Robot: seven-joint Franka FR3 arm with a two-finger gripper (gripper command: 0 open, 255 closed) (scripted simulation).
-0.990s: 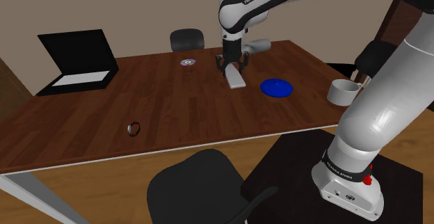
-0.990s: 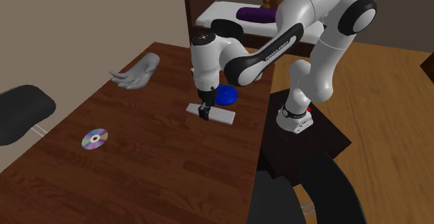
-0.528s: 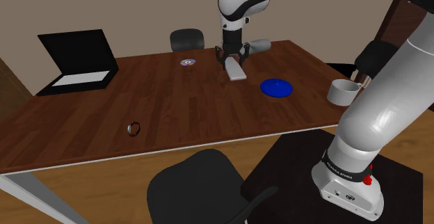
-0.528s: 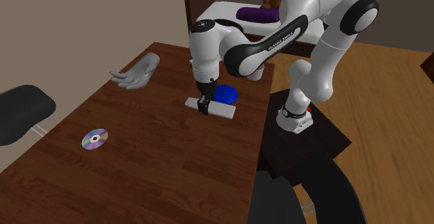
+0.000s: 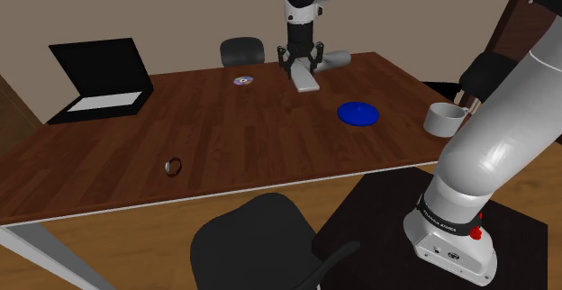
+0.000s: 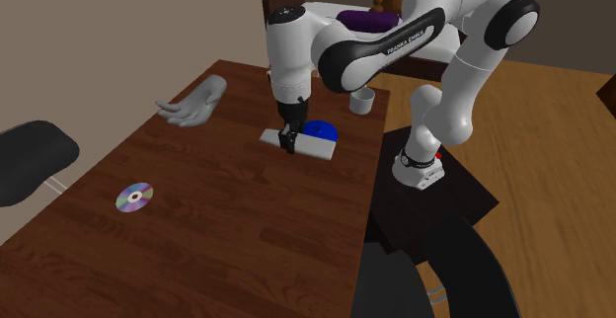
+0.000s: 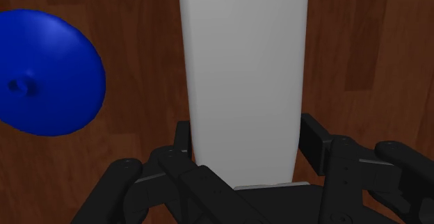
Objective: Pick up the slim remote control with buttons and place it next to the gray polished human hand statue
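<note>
White slim remote control [image 7: 243,69] clamped off-centre between the jaws, held level above the bench [image 5: 225,144] for carriage toward the grey hand statue [image 6: 197,104].

A blue lid [image 7: 49,73] lies on the dark wooden table [image 5: 225,144] just beside and below my jaws, with a grey mug [image 5: 443,119] beyond it. A shiny CD [image 6: 133,198] lies on my jaws' other side, and an open black laptop [image 5: 99,81] sits well apart from them.
</note>
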